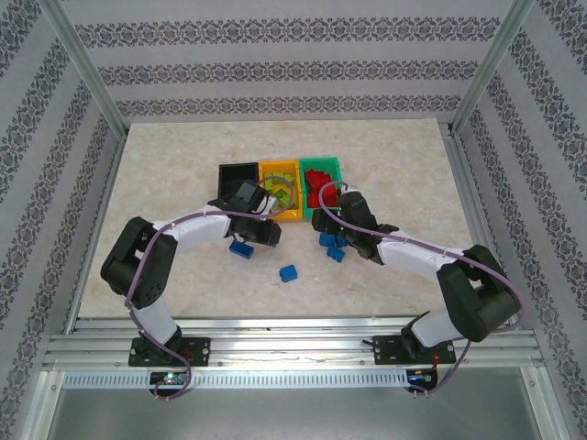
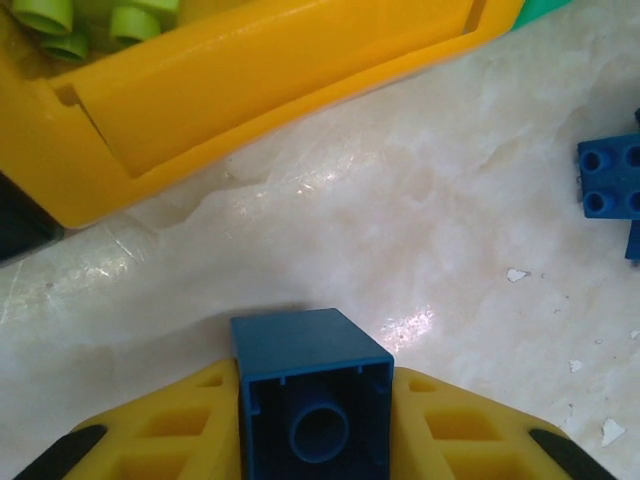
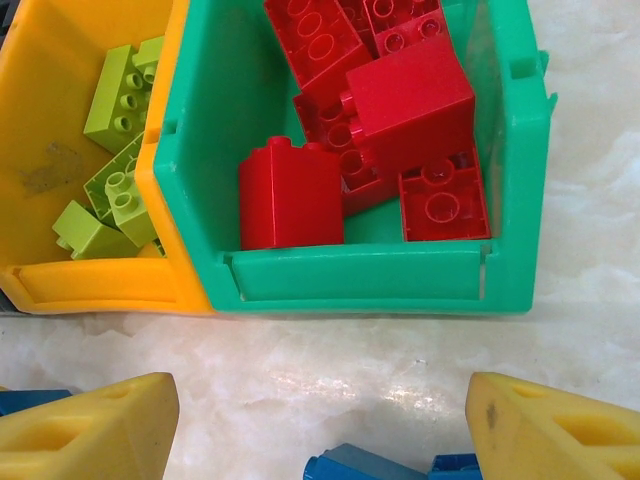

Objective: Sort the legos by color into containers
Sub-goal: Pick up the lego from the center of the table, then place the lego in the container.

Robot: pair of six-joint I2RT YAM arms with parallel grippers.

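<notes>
Nearest the bases I logged loose blue bricks (image 1: 288, 272) on the marbled table (image 1: 183, 275), one lying alone and others clustered under the right arm. The left gripper (image 2: 312, 425) was clamped on a single blue brick (image 2: 300, 350), just short of the orange-yellow bin (image 2: 200, 110). The right gripper (image 3: 320, 425) stood wide apart with nothing between its fingers, in front of the green bin (image 3: 350, 275). Farther back, lime green bricks (image 3: 115, 150) lay in the orange-yellow bin and red bricks (image 3: 400, 100) in the green bin, with the black bin (image 1: 238, 174) just beside the orange-yellow one at the left end of the row.
</notes>
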